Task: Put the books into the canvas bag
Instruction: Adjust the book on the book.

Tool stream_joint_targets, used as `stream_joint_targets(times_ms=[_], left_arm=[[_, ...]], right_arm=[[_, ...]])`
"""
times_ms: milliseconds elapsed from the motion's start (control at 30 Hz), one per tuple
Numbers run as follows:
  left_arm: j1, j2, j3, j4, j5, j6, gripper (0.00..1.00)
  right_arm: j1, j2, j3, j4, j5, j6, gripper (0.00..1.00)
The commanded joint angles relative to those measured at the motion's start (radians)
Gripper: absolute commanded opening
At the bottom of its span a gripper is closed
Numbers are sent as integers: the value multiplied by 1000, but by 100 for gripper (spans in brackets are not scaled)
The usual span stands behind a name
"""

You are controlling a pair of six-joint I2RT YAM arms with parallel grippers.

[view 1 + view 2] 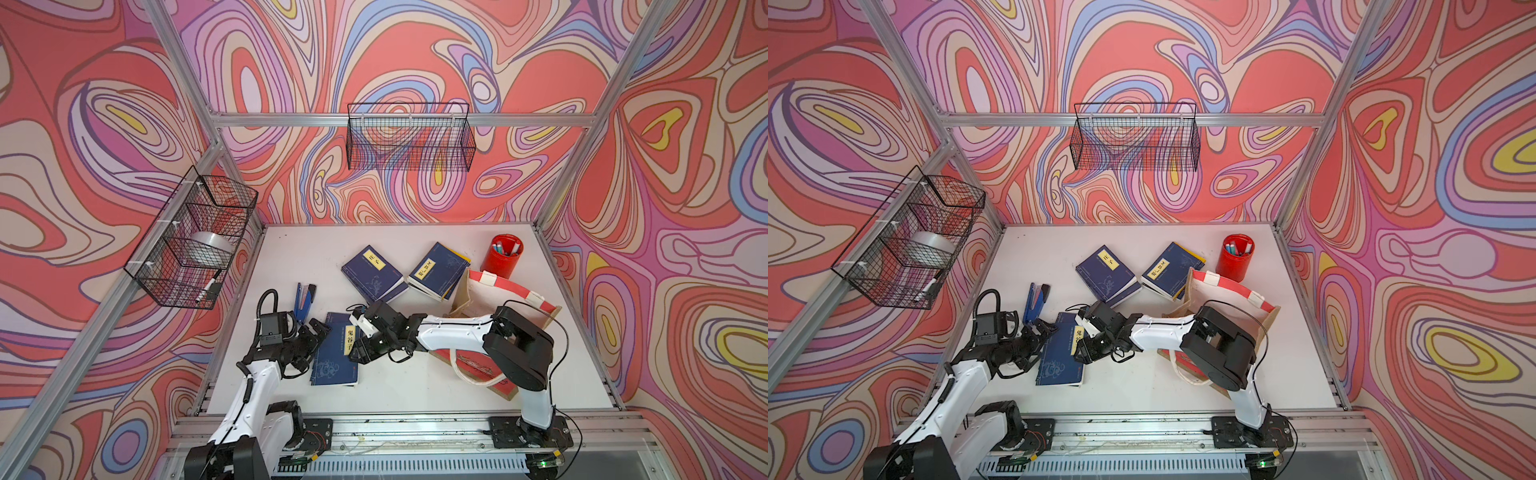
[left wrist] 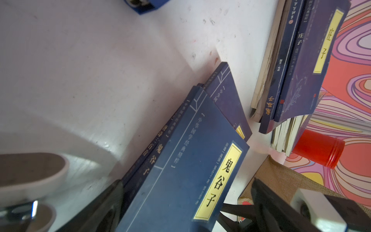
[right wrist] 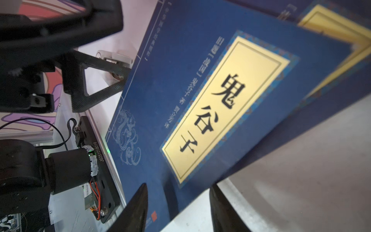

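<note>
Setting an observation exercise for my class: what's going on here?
Two robot arms work on the front pile of books. The right arm's fingers straddle the top book at its edge, by the yellow label; the left fingers stand open at the opposite edge. Two more piles lie further back. No book shows in the bag.

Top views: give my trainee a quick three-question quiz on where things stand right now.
1. True or false: the red pen cup stands upright beyond the canvas bag.
2. The right gripper straddles an edge of: A) the near book; B) the canvas bag; C) the pen cup.
3. How many separate stacks of books lie on the table?
Key: 1 true; 2 A; 3 three.
</note>
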Motion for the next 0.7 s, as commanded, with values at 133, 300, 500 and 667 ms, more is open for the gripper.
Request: stream_joint_targets(times_ms=[133,300,500,667], left_arm=[[4,-9,-15,-4,31,-24,100],[4,-19,-23,2,34,-28,100],[3,-24,-33,18,46,-31,100],[3,-23,-39,25,42,-36,100]], right_arm=[[6,55,33,66,-33,17,35],[6,57,50,60,-27,19,23],[6,54,69,62,-45,18,16],[5,58,89,58,-56,13,1]])
